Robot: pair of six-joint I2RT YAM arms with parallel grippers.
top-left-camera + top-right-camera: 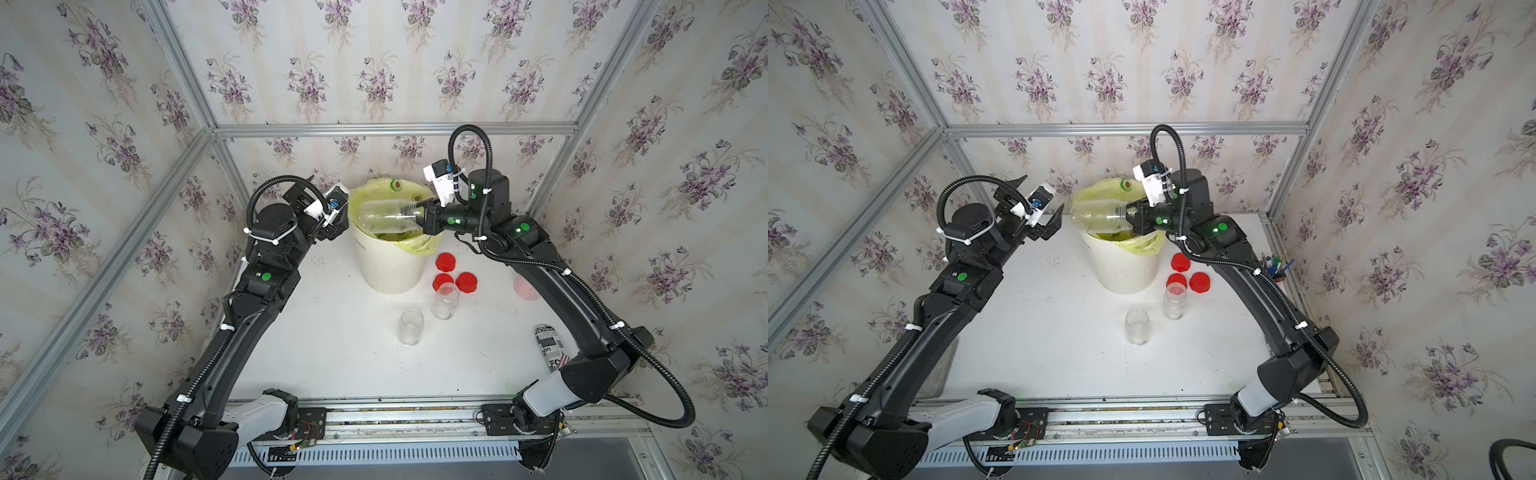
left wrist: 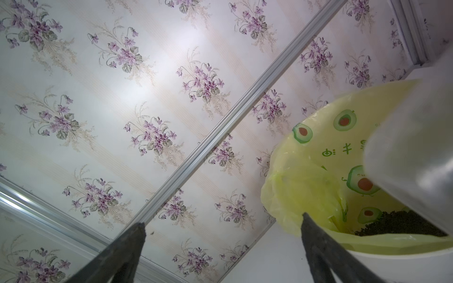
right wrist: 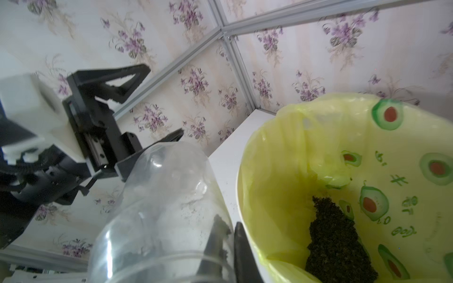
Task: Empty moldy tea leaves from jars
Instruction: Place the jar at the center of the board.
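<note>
My right gripper (image 1: 428,216) (image 1: 1133,216) is shut on the rim of a clear jar (image 1: 386,218) (image 1: 1096,218), one finger inside the mouth and one outside (image 3: 228,220). The jar lies on its side over the cream bin (image 1: 386,270). A few dark crumbs cling inside the jar wall (image 3: 220,227). The moldy tea leaves (image 3: 335,235) (image 2: 397,225) lie heaped in the bin's yellow avocado-print bag (image 1: 374,191). My left gripper (image 1: 1043,192) (image 2: 223,219) stands open just left of the bin, apart from the jar's base (image 2: 411,137). Two empty jars (image 1: 410,326) (image 1: 444,300) stand uncapped on the table.
Three red caps (image 1: 445,262) (image 1: 442,280) (image 1: 466,282) lie right of the bin. A printed can (image 1: 548,345) lies by the right arm. A pen cup (image 1: 1275,266) stands at the table's right edge. Floral walls close in at the back and both sides.
</note>
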